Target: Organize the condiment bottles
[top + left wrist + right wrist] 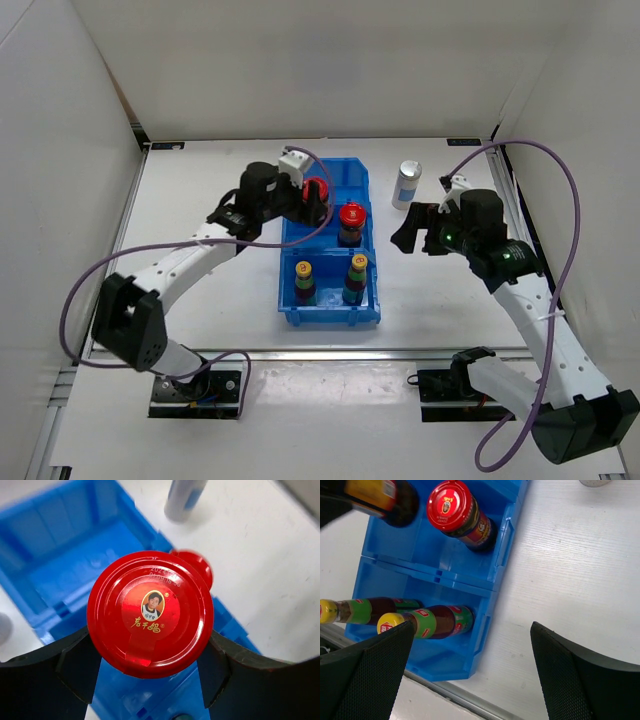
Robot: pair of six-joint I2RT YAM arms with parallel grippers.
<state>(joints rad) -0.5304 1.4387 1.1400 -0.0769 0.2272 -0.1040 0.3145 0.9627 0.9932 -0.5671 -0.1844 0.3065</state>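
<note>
My left gripper (316, 196) is shut on a dark red-capped bottle (150, 612), its fingers on either side just below the cap, over the left half of the blue bin's (368, 300) middle compartment. The held bottle's body (385, 497) shows at the top left of the right wrist view. A second red-capped bottle (351, 222) stands beside it on the right. Two yellow-capped bottles (304, 281) (356, 276) stand in the near compartment. A silver-capped bottle (407, 185) stands on the table right of the bin. My right gripper (414, 230) hangs open and empty beside the bin's right wall.
The bin's far compartment (60, 545) has nothing in it. White walls close the table on three sides. A metal rail (450, 695) runs along the table's near edge below the bin. Cables loop off both arms.
</note>
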